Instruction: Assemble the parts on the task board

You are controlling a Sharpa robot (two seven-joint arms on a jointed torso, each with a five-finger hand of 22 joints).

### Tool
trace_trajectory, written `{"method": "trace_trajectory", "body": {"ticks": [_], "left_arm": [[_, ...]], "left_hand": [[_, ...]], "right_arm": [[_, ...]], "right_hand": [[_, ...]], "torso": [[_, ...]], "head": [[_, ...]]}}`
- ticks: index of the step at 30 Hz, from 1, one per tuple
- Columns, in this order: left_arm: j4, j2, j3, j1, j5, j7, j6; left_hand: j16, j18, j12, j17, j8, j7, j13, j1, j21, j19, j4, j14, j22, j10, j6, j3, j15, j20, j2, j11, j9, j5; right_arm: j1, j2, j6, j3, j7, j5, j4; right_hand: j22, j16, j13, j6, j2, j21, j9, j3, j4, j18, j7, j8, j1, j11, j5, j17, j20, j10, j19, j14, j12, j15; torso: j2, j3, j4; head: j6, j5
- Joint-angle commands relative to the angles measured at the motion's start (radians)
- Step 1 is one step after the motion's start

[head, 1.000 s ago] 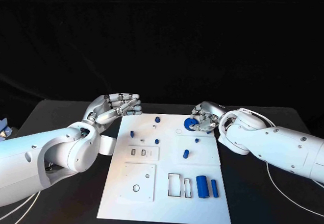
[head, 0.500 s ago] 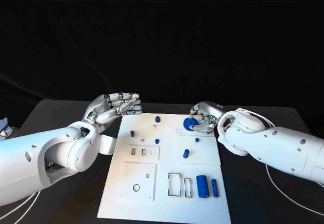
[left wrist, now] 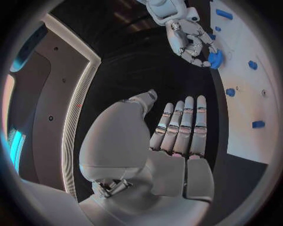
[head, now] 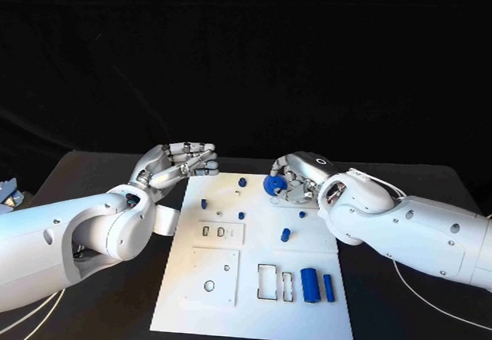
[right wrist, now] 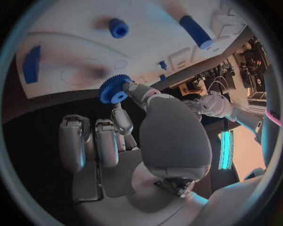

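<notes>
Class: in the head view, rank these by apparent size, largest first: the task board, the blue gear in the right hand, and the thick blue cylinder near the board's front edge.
1. Task board
2. Thick blue cylinder
3. Blue gear, partly hidden by the right hand, so cylinder versus gear is uncertain.

One white rectangular task board lies on one black table. Two blue cylinders lie side by side on it, one thick and one thin. One blue toothed gear is visible.
</notes>
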Motion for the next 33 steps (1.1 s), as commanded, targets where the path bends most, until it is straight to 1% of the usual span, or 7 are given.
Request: {"method": "trace_trajectory", "body": {"ticks": [1, 4, 10, 20, 22, 29, 33], "left_arm": [[0.0, 0.003, 0.001, 0.001, 0.001, 0.002, 0.017], [0.0, 0.004, 0.001, 0.001, 0.001, 0.002, 0.016], [-0.001, 0.006, 0.001, 0.001, 0.001, 0.003, 0.016], [0.0, 0.012, 0.001, 0.001, 0.001, 0.005, 0.018], [0.0, 0.013, 0.001, 0.001, 0.001, 0.005, 0.017], [0.0, 0.014, 0.001, 0.001, 0.001, 0.006, 0.016], [-0.001, 0.013, 0.001, 0.001, 0.001, 0.006, 0.016]], "left_hand": [[-0.007, 0.011, -0.001, 0.002, -0.002, 0.07, 0.001, -0.006, 0.006, 0.003, -0.003, -0.003, -0.002, 0.0, 0.002, 0.005, 0.003, 0.003, 0.004, 0.0, 0.0, -0.001], [-0.007, 0.011, -0.001, 0.002, -0.002, 0.07, 0.001, -0.006, 0.006, 0.003, -0.003, -0.003, -0.002, 0.0, 0.002, 0.005, 0.003, 0.003, 0.004, 0.0, 0.0, -0.001], [-0.007, 0.011, -0.001, 0.002, -0.002, 0.07, 0.001, -0.006, 0.006, 0.003, -0.003, -0.003, -0.002, 0.0, 0.002, 0.005, 0.003, 0.003, 0.004, 0.0, 0.0, -0.001], [-0.007, 0.011, -0.002, 0.002, -0.003, 0.07, 0.001, -0.005, 0.006, 0.003, -0.005, -0.003, -0.002, 0.0, 0.002, 0.007, 0.003, 0.003, 0.005, 0.0, 0.0, -0.001], [-0.007, 0.011, -0.002, 0.002, -0.003, 0.07, 0.001, -0.005, 0.006, 0.003, -0.005, -0.003, -0.002, 0.0, 0.002, 0.008, 0.003, 0.003, 0.006, 0.001, 0.0, -0.001], [-0.007, 0.011, -0.002, 0.002, -0.003, 0.07, 0.001, -0.005, 0.007, 0.003, -0.006, -0.003, -0.002, 0.0, 0.002, 0.008, 0.003, 0.003, 0.006, 0.001, 0.0, -0.001], [-0.007, 0.011, -0.002, 0.002, -0.003, 0.07, 0.001, -0.005, 0.007, 0.003, -0.006, -0.003, -0.002, 0.0, 0.002, 0.008, 0.003, 0.003, 0.006, 0.001, 0.0, -0.001]], "right_arm": [[0.001, 0.013, -0.049, 0.0, -0.015, -0.062, 0.019], [0.001, 0.039, -0.052, 0.0, -0.016, -0.068, 0.033], [-0.001, 0.089, -0.049, -0.003, -0.016, -0.073, 0.017], [-0.023, 0.169, -0.037, -0.013, 0.0, -0.065, -0.057], [-0.027, 0.182, -0.032, -0.014, 0.003, -0.063, -0.07], [-0.036, 0.21, -0.022, -0.017, 0.007, -0.062, -0.11], [-0.044, 0.221, -0.023, -0.018, 0.008, -0.065, -0.129]], "right_hand": [[0.125, 0.006, 0.001, 0.022, 0.004, 0.006, 0.002, 0.006, 0.001, -0.015, -0.01, 0.011, -0.014, 0.001, 0.005, 0.173, 0.0, 0.009, 0.008, 0.084, 0.003, -0.005], [0.127, 0.006, 0.004, 0.024, 0.005, 0.007, 0.002, 0.009, 0.001, -0.015, -0.011, 0.011, -0.015, 0.0, 0.006, 0.173, 0.0, 0.012, 0.009, 0.084, 0.006, -0.005], [0.129, 0.007, 0.007, 0.025, 0.007, 0.009, 0.001, 0.012, 0.001, -0.016, -0.011, 0.011, -0.016, 0.0, 0.006, 0.177, -0.001, 0.014, 0.011, 0.085, 0.008, -0.006], [0.128, 0.007, 0.007, 0.026, 0.006, 0.008, 0.001, 0.013, 0.001, -0.016, -0.011, 0.011, -0.018, 0.0, 0.003, 0.177, -0.001, 0.015, 0.01, 0.085, 0.008, -0.006], [0.129, 0.007, 0.007, 0.026, 0.006, 0.009, 0.001, 0.014, 0.001, -0.016, -0.011, 0.011, -0.02, 0.0, 0.002, 0.177, -0.001, 0.015, 0.01, 0.085, 0.008, -0.006], [0.128, 0.007, 0.007, 0.025, 0.006, 0.008, 0.001, 0.015, 0.001, -0.015, -0.011, 0.009, -0.022, 0.0, -0.002, 0.176, -0.002, 0.014, 0.009, 0.085, 0.008, -0.006], [0.128, 0.007, 0.007, 0.025, 0.006, 0.008, 0.001, 0.015, 0.001, -0.015, -0.011, 0.009, -0.022, 0.0, -0.002, 0.176, -0.002, 0.014, 0.009, 0.085, 0.008, -0.006]], "torso": [[0.001, 0.0003, 0.0042], [0.002, 0.0016, 0.0041], [0.002, -0.0012, 0.0028], [0.003, -0.0015, 0.0051], [0.002, -0.0004, 0.0042], [0.002, -0.0007, 0.0038], [0.002, 0.001, 0.0026]], "head": [[-0.001, 0.001], [-0.003, 0.004], [-0.006, 0.009], [-0.008, 0.01], [-0.01, 0.012], [-0.011, 0.013], [-0.014, 0.015]]}}
